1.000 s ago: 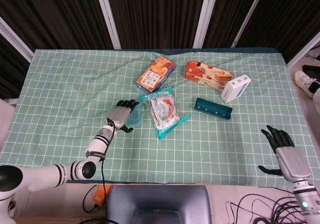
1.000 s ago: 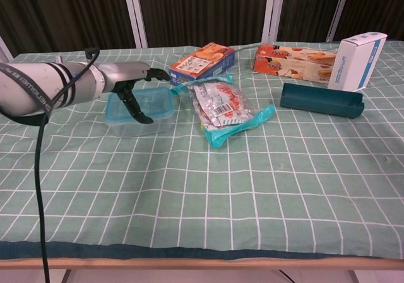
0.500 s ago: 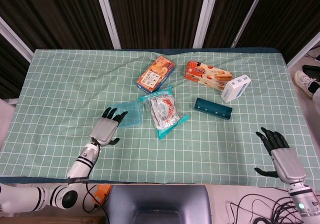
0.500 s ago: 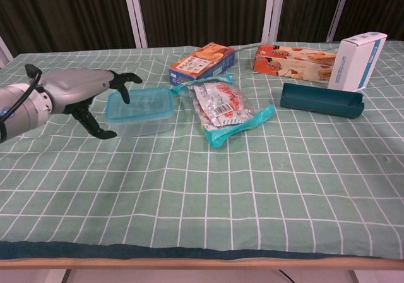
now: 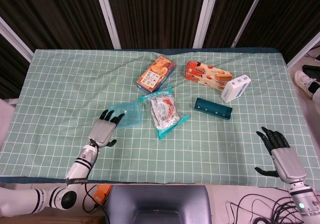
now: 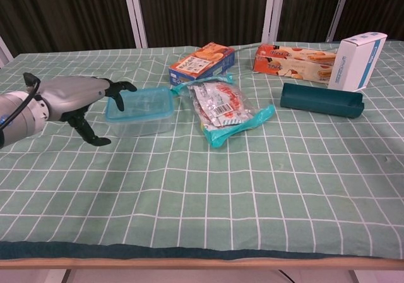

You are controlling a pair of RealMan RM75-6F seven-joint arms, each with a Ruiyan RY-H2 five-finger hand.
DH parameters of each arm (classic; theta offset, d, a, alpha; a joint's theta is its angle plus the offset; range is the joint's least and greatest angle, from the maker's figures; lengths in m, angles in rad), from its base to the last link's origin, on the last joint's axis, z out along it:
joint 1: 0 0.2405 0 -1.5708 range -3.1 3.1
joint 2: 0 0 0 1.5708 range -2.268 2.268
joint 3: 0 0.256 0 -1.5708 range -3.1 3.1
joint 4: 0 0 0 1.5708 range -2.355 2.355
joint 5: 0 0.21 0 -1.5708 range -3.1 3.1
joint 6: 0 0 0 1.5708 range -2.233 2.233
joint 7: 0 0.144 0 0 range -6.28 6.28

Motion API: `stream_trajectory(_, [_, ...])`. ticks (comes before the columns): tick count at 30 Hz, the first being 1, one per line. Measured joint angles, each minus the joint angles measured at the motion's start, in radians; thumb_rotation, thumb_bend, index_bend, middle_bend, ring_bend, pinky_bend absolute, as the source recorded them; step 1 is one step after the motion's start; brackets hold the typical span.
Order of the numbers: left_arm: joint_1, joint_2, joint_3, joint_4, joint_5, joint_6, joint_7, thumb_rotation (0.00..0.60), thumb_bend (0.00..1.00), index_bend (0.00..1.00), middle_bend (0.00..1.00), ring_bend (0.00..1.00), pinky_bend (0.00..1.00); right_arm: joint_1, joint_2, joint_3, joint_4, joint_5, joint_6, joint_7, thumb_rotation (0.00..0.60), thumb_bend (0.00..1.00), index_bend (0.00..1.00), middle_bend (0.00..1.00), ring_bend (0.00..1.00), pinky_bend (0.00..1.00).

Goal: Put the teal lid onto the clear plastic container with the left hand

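So the teal lid point(image 6: 140, 99) looks like it's already sitting on top of the clear plastic container point(image 6: 141, 120), which is out on the green checked cloth point(image 6: 208, 188) just left of the crinkly snack packet point(image 6: 224, 109). The left hand point(image 6: 74, 98) is right beside it on the container's left, fingers spread, holding nothing, with its dark fingertips point(image 6: 123, 86) very near the lid's left edge; I honestly can't tell if they're touching it or not. The right hand point(image 5: 283, 156) is way off at the near right corner of the table, also spread and empty, well out of the way. My worry is whether that lid is actually snapped down or just resting there, since the chest view doesn't settle it. If it's only loose, any brush from those fingertips could skew it or tip it off the rim. A sideways nudge could also shove the whole light container into the snack packet, and the orange and blue box point(image 6: 202, 62) sits just behind it.
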Motion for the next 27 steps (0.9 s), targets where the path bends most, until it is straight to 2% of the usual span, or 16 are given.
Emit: stream_trajectory(27, [0.024,-0.022,-0.028,0.016,-0.015,-0.057,0.058,0.600,0.22,0.00,0.26,0.00,0.00,0.000,0.001,0.000,-0.001,0.002,0.002,-0.001,0.600,0.16,0.00,0.00,0.00,0.00])
